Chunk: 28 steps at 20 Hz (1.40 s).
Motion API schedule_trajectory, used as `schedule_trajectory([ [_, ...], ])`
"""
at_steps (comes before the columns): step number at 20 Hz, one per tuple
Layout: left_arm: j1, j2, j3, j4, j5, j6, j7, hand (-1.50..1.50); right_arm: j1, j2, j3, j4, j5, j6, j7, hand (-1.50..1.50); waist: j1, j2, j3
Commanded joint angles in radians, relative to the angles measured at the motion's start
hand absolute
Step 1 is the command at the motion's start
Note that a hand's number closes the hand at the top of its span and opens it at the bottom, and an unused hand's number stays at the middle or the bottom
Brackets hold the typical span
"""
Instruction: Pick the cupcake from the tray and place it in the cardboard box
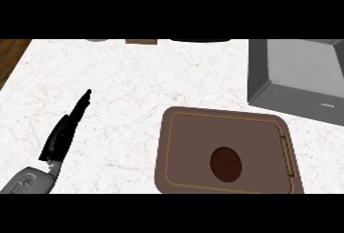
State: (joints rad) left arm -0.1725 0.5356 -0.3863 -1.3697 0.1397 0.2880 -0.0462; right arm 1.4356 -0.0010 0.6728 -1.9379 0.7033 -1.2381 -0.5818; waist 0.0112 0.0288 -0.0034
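pick not started yet. your left hand (64, 132) rests at the lower left, fingers straight and holding nothing. right hand isn't in view. cupcake (225, 164) sits on the brown tray (181, 150), well to the right of that hand, untouched. grey box (295, 77) lies beyond the tray, far right. next you need a hand over the cupcake, then close round it. no labels or writing readable.

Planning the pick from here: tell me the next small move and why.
Probably bring the right hand in from the lower edge toward the cupcake: it sits untouched on the brown tray, no right hand shows, and the left hand rests shut at the far left, away from the tray.
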Motion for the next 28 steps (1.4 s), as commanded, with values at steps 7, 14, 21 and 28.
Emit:
schedule_trajectory([
  [7,-0.037,-0.048,0.005,0.057,-0.024,-0.004,-0.014,0.0,-0.096,0.001,-0.001,0.009,0.245,0.036,0.299,-1.5,0.014,0.004,0.0],
  [14,-0.008,-0.012,0.023,0.03,-0.016,-0.047,-0.014,0.0,-0.201,0.001,-0.087,-0.027,0.423,0.05,0.505,-1.5,0.013,-0.005,0.001],
  [21,-0.017,-0.027,0.038,0.046,-0.021,-0.042,-0.008,0.0,-0.3,0.001,-0.085,-0.057,0.62,0.219,0.751,-1.5,0.008,-0.002,-0.001],
  [28,-0.023,-0.042,0.051,0.077,-0.037,-0.054,-0.022,0.0,-0.584,0.001,-0.114,-0.025,0.852,0.434,1.135,-1.5,-0.009,-0.015,0.001],
])
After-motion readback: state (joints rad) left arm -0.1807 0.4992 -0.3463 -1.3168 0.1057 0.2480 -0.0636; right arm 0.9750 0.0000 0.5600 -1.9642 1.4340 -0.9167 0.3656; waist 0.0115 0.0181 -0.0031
